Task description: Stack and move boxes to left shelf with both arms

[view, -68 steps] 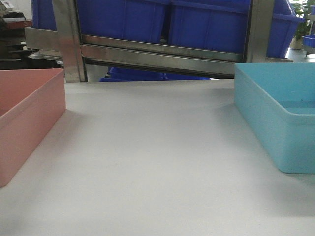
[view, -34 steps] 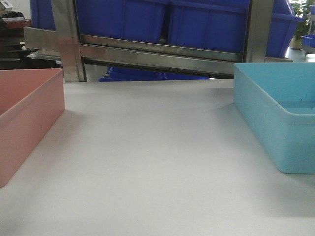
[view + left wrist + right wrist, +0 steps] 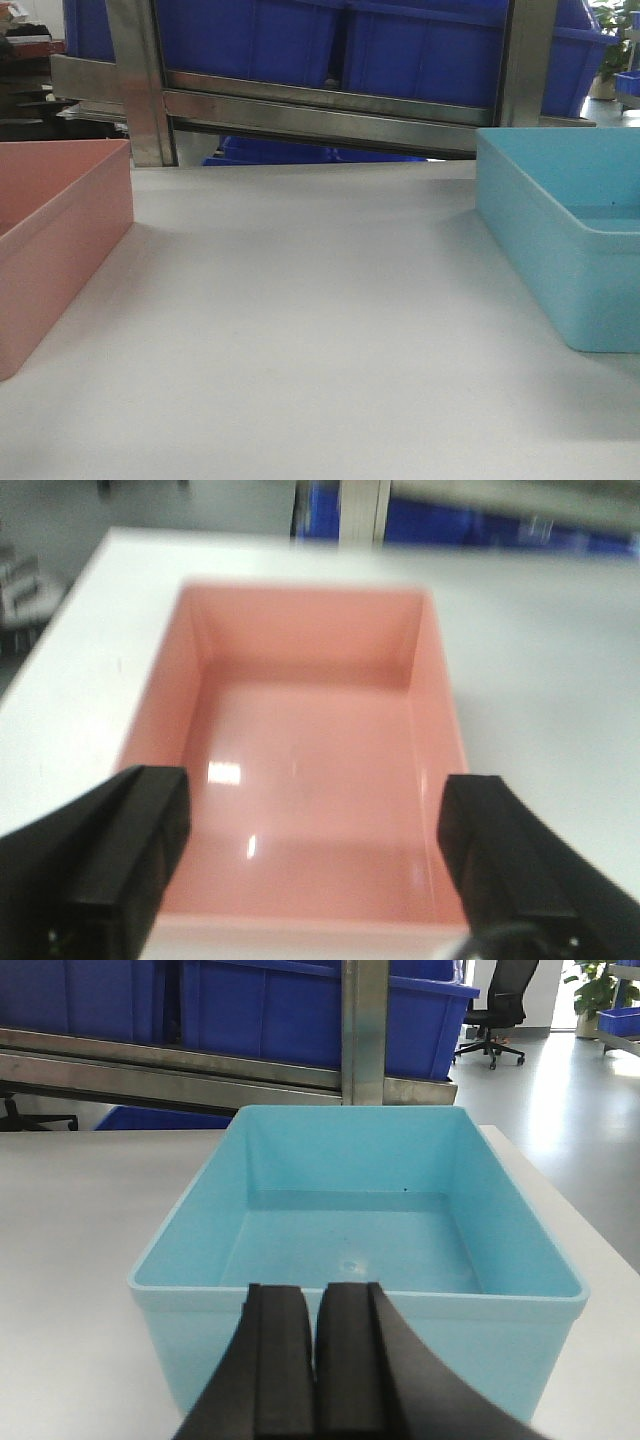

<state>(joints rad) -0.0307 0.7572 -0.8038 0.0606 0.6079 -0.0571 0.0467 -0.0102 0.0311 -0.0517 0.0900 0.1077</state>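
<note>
You've stacked nothing yet: salmon-pink plastic bin (image 3: 55, 240) and sky-blue plastic bin (image 3: 570, 230) sit well apart on the white tabletop (image 3: 320, 330); left gripper (image 3: 315, 865) gapes wide, empty; right gripper (image 3: 318, 1360) pinched closed, empty.

Pink box (image 3: 310, 750): uniform salmon, white glare spots on floor. Blue box (image 3: 360, 1230): uniform light sky blue, one dark speck. Surface (image 3: 300, 330): plain white-grey. Rack rail (image 3: 320, 115): brushed steel grey. Bins behind (image 3: 250, 40): dark blue. Left tool (image 3: 315, 855), right tool (image 3: 318, 1360): matte black.
</note>
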